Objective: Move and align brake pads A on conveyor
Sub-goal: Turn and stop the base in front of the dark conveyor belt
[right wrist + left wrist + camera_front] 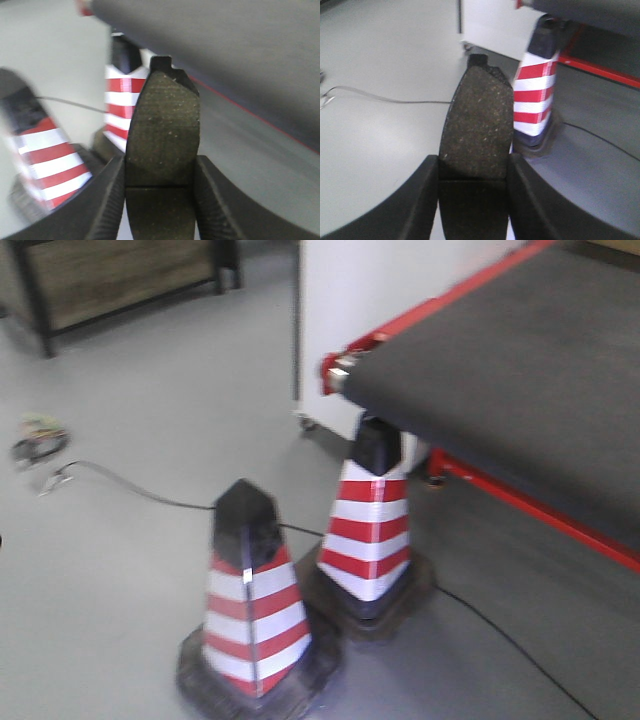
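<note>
In the left wrist view a dark grey-brown brake pad [477, 125] with a groove across its middle sticks out lengthwise from my left gripper [474, 172], which is shut on it. The right wrist view shows a second brake pad [164, 130] held the same way in my right gripper [161, 172], also shut. Both pads hang in the air above the grey floor. The conveyor [520, 370], a charcoal-black belt with a red edge strip, lies at the upper right of the front view. No gripper appears in the front view.
Two red-and-white striped cones [255, 610] [370, 530] stand on the floor beside the conveyor's near corner. A thin black cable [130, 485] runs across the floor. A white cabinet [360, 320] stands behind the belt, and a wooden rack [120, 280] at top left.
</note>
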Robot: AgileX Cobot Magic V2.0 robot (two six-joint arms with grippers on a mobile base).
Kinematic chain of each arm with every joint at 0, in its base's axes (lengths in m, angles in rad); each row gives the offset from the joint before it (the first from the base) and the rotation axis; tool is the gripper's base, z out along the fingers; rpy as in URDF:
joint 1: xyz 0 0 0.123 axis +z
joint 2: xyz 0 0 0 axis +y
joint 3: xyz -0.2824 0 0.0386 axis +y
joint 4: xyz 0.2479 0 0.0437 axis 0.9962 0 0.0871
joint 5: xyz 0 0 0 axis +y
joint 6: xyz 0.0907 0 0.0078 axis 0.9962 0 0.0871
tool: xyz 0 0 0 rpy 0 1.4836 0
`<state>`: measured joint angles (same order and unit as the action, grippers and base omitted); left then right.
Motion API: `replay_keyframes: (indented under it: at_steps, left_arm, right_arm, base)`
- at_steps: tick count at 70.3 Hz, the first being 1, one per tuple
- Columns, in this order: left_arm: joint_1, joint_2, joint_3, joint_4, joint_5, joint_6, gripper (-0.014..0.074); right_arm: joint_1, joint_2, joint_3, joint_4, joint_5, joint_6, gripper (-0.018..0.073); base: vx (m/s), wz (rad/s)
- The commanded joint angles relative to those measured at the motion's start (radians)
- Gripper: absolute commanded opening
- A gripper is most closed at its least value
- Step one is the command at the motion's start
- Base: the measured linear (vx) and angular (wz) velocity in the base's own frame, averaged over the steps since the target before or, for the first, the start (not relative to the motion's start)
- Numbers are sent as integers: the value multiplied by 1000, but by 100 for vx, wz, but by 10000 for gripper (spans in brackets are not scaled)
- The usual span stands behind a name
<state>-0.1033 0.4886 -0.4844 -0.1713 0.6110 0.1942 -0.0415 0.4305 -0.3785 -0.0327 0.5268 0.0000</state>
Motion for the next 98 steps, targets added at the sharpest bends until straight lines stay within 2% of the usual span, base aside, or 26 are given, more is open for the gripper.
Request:
replay_keyframes:
  at_steps: [1, 62, 79, 98]
  left_arm:
    - [-9, 4, -30, -17, -94, -3, 146]
    - [-9, 4, -30, -17, -98, -3, 146]
    - [-9, 4, -30, -17, -98, -3, 146]
    - [-9, 4, -30, -17, -97, -3, 146]
  right_arm:
    - [2, 2, -30, -7, -87, -14, -3]
    - [2, 2, -30, -7, -85, -14, -3]
    - [2, 2, -30, -7, -82, -14, -3]
    - [2, 2, -30, -7, -69, -14, -3]
  base:
    - [24, -89]
    - [21, -81]
    - [19, -37]
    - [22, 1]
